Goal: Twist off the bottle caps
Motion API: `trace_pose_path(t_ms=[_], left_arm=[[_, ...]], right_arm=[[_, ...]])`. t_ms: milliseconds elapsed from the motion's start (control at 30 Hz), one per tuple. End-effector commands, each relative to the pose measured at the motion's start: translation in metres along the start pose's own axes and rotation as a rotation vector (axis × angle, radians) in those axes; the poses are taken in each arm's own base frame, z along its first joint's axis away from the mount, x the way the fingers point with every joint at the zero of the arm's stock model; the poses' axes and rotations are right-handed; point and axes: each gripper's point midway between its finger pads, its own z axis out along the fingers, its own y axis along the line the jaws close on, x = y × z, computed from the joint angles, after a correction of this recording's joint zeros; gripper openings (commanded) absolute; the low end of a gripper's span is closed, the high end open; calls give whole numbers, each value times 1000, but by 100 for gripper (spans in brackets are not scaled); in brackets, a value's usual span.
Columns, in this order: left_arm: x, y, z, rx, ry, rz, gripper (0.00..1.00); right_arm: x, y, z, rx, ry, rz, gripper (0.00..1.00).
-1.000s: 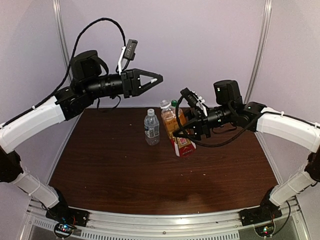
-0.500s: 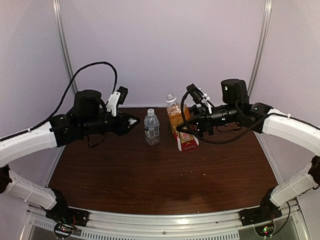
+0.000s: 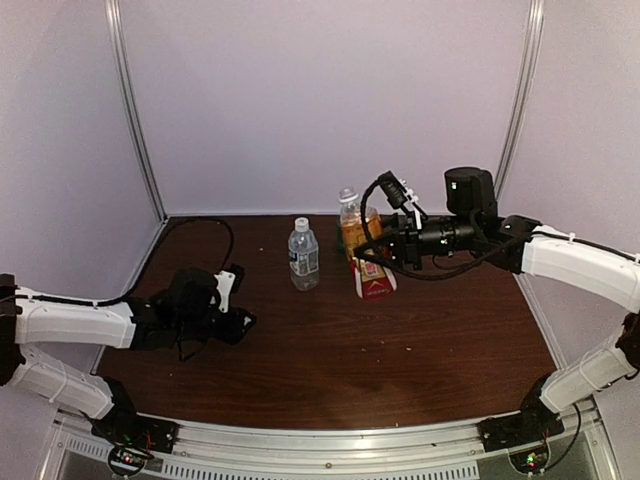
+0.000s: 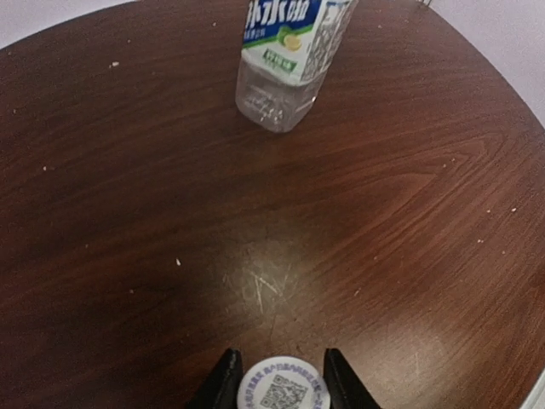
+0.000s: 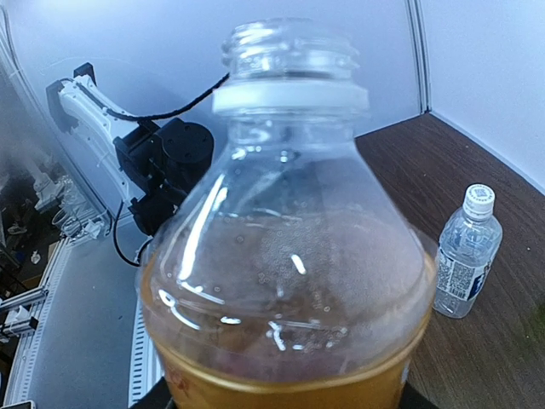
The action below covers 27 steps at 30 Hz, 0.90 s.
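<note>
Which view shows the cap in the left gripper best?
Left wrist: the cap sits between the fingers of the left gripper. Top external shows only that gripper low over the table, cap just a small white spot. Right wrist is filled by the amber bottle; no such cap.

Right gripper (image 3: 372, 255) on amber bottle (image 3: 352, 228) near far edge of table (image 3: 330, 370); water bottle (image 3: 303, 255) just left (upright); left gripper (image 3: 241, 324) low, near left edge.
</note>
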Motion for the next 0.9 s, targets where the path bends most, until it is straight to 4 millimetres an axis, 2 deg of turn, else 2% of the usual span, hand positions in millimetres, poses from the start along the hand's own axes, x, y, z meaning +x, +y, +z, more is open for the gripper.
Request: trace_pose_path(t_ms=[0, 133, 333, 467, 600, 667, 867], left_arm=[[-3, 7, 11, -22, -84, -72, 33], [7, 20, 22, -84, -76, -60, 34], [23, 26, 48, -122, -25, -16, 36], [27, 27, 60, -136, -10, 3, 37], [25, 27, 64, -136, -18, 6, 40], [26, 27, 65, -141, -10, 17, 44], [20, 28, 59, -149, -17, 42, 71]], right_arm=[[-10, -4, -5, 36, -47, 1, 54], [-3, -10, -6, 61, -41, 12, 54], [6, -15, -9, 94, -41, 28, 54], [10, -17, -11, 106, -34, 33, 54], [19, -24, -12, 131, -20, 43, 54], [22, -27, -13, 138, -22, 50, 54], [28, -32, -14, 153, -14, 64, 54]])
